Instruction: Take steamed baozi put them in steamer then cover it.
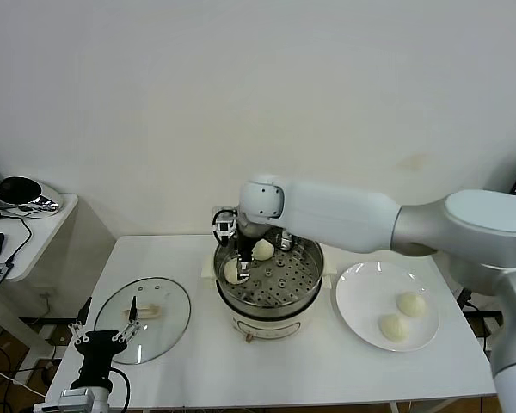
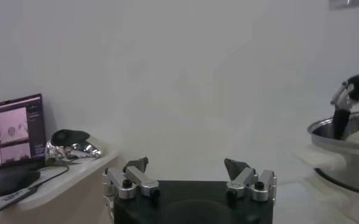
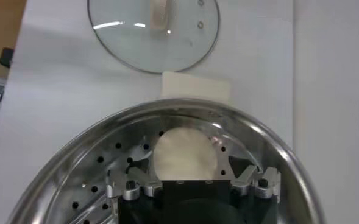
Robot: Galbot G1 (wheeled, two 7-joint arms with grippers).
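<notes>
Baozi (image 3: pixel 184 153): smooth, round, cream-white

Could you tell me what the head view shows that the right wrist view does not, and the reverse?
Only the head view shows the white plate with two baozi on it, a second baozi in the steamer, the right arm reaching in, and the left gripper open near the table's front left corner. Only the right wrist view shows the right gripper from close up, jaws spread either side of a baozi on the perforated tray. Both show the steamer and the glass cover lying on the table beside it.
</notes>
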